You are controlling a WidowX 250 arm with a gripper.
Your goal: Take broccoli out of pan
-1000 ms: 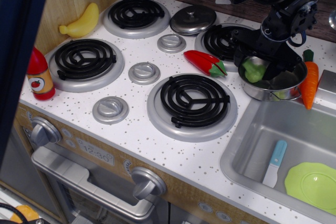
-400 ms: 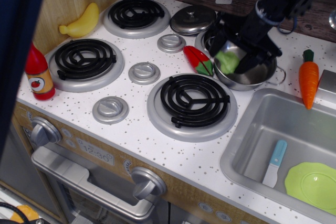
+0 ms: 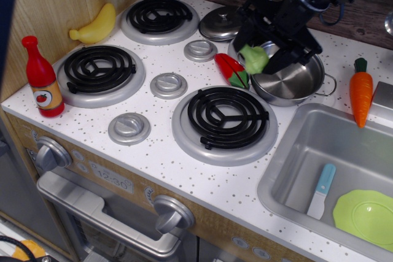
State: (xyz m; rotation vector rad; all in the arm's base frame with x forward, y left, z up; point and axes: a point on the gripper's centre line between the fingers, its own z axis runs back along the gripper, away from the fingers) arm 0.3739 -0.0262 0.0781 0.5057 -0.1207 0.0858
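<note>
The steel pan (image 3: 295,84) sits on the counter between the back right burner and the sink, tilted slightly, its inside bare. The light green broccoli (image 3: 254,59) is held in my black gripper (image 3: 261,56), lifted just above the pan's left rim. The gripper is shut on it, coming down from the upper right. The red pepper (image 3: 232,69) lies right beside the pan's left side, partly under the broccoli.
A grey lid (image 3: 220,24) lies behind the gripper. A carrot (image 3: 361,92) lies right of the pan. The sink (image 3: 307,151) holds a blue spatula (image 3: 322,191) and a lime plate (image 3: 367,215). Burners, knobs, a banana (image 3: 95,26) and a ketchup bottle (image 3: 42,78) stand to the left.
The gripper has risen and shifted left with the broccoli, lifting it out of the pan. The pan slid left from beside the carrot earlier and now sits with its inside bare.
</note>
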